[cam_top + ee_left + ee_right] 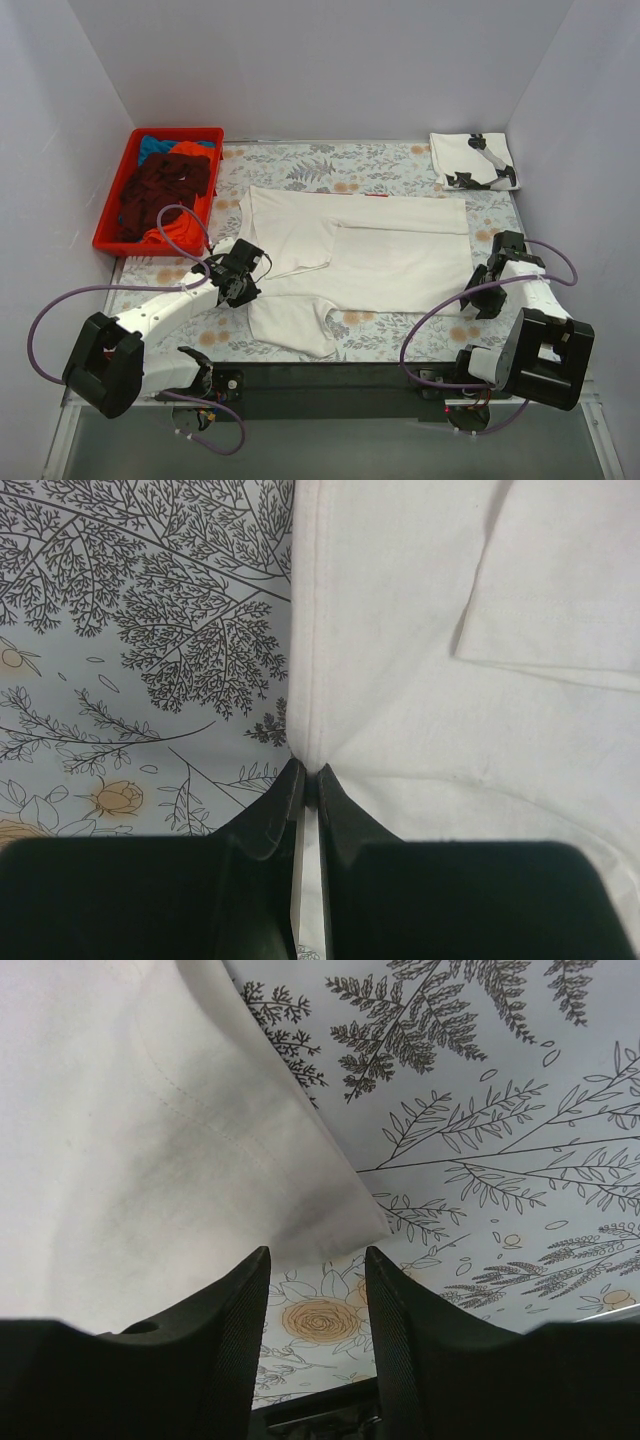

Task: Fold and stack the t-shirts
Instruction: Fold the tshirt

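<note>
Plain white walls (320,60), floral-patterned table (340,168), soft even light

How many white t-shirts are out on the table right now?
2. One white t-shirt lies spread in the middle; a folded t-shirt with black print sits at the far right corner. The pile in the red crate may hide more.

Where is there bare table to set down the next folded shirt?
Best: the back strip of table between the red crate and the folded shirt. Smaller: front right, between the spread shirt and the near edge, beside the right gripper. Crowded: front left, around the left gripper.
</note>
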Robot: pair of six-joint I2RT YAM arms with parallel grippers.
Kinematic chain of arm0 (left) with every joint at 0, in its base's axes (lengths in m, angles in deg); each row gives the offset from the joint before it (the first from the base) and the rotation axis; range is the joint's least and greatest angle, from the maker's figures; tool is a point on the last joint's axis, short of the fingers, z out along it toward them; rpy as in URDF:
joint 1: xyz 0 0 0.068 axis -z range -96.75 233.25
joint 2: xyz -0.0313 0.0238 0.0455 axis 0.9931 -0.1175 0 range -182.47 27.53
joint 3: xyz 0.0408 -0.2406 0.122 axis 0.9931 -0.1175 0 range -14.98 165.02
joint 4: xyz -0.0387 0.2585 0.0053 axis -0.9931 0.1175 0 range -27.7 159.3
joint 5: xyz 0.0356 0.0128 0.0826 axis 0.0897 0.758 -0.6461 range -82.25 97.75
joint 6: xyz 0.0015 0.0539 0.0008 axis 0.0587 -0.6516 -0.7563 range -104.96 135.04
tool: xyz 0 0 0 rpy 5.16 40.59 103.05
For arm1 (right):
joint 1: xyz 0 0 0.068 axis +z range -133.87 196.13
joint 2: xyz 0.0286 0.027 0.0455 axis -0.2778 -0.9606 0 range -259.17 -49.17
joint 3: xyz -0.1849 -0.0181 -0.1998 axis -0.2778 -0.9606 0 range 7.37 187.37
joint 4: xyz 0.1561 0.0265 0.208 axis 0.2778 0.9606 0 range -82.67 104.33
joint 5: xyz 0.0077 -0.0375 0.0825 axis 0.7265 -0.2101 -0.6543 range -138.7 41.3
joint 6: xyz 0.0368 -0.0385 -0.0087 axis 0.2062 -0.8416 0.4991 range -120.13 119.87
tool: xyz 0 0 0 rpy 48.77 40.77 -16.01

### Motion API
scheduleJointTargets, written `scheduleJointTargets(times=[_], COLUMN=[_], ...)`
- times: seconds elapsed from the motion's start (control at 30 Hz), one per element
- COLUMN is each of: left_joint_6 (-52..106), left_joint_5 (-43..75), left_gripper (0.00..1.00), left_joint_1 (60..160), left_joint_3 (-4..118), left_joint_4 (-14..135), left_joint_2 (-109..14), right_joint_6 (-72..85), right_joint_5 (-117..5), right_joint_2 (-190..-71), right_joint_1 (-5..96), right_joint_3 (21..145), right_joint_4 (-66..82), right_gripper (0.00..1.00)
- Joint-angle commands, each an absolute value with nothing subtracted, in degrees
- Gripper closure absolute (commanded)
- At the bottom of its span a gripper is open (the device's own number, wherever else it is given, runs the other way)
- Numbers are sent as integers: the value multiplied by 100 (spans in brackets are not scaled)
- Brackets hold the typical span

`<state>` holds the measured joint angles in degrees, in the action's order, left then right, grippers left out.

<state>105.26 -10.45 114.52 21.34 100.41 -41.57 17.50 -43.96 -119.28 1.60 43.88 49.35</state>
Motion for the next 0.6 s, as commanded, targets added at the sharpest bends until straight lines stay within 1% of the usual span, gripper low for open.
scheduleJointTargets(times=[0.0,0.07,0.2,0.3,0.33,0.4,0.5,0.53,0.57], left_joint_6=[10522,10522,10522,10522,10522,10522,10522,10531,10540], left_joint_5=[-1185,-1176,-1168,-1150,-1150,-1159,-1150,-1141,-1124], left_gripper=[100,100,100,100,100,100,100,100,100], left_joint_1=[11463,11463,11472,11472,11480,11472,11480,11472,11472], left_joint_3=[2115,2115,2106,2106,2106,2106,2106,2106,2106], left_joint_4=[10027,10010,10010,9983,9992,10001,10010,10018,10027], left_joint_2=[-3962,-3954,-3945,-3945,-3945,-3945,-3962,-3971,-3980], right_joint_6=[1736,1727,1727,1736,1719,1710,1718,1710,1701], right_joint_5=[-4378,-4404,-4378,-4412,-4413,-4422,-4430,-4430,-4439], right_joint_2=[-12010,-12080,-12177,-12221,-12239,-12239,-12116,-12090,-12054], right_joint_1=[136,127,92,31,22,4,-13,-22,-22], right_joint_3=[4314,4288,4279,4252,4261,4270,4296,4314,4349], right_joint_4=[4881,4863,4820,4758,4749,4767,4784,4802,4863], right_gripper=[52,57,58,64,69,75,88,97,99])
